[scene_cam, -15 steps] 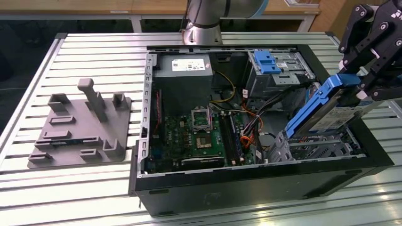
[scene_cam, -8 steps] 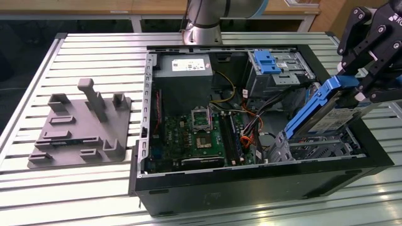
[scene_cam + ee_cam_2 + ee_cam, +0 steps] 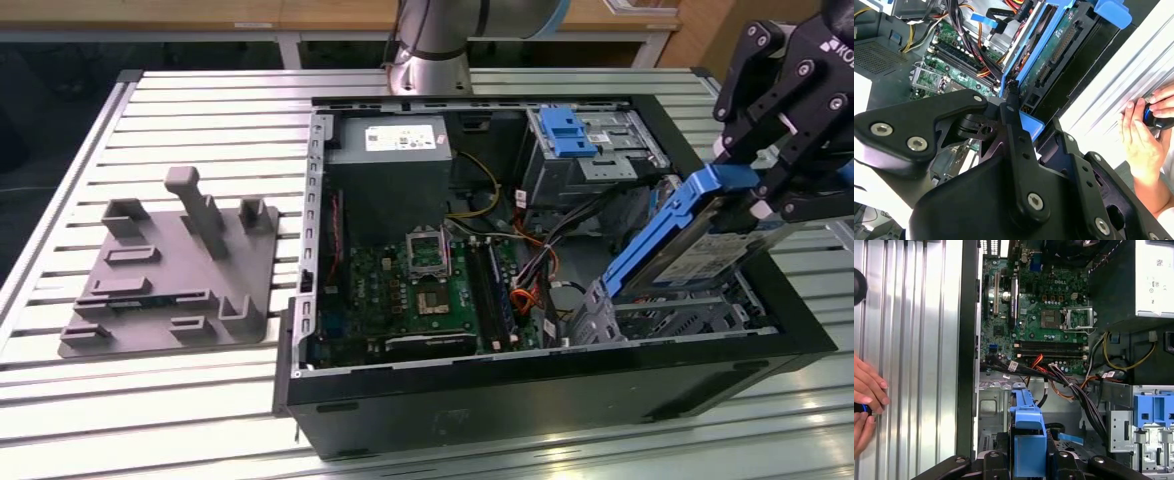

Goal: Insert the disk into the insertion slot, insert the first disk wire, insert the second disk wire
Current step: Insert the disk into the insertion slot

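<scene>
Gripper (image 3: 763, 185): is clamping the blue carrier end of the disk (image 3: 694, 250) and holding it tilted. The disk's lower end is sitting at the insertion slot (image 3: 687, 318), beneath the claw, inside the open computer case (image 3: 534, 400).

A grey fixture plate (image 3: 167, 275) is lying near the edge of the slatted table (image 3: 200, 110) at the exterior view's left, while beside it an open black computer case (image 3: 534, 390) is showing a green motherboard (image 3: 414, 290) and a blue-latched bay (image 3: 587, 140).
</scene>
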You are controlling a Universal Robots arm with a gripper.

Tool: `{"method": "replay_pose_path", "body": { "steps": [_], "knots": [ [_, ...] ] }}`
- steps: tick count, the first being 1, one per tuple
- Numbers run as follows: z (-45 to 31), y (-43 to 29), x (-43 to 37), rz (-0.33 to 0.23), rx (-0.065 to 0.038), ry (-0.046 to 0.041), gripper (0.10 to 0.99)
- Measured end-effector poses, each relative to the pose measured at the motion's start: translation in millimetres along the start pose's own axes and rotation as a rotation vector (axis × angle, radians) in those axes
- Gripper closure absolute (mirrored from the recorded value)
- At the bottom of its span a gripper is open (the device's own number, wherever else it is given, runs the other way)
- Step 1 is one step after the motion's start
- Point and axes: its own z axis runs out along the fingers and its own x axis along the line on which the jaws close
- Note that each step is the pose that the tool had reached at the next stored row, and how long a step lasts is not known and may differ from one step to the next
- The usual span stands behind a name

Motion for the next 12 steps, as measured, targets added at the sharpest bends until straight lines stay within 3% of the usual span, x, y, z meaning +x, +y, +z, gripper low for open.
{"method": "replay_pose_path", "body": {
  "steps": [12],
  "knots": [
    [6.0,-0.9,0.7,0.000,0.000,0.0001,0.722]
  ]
}}
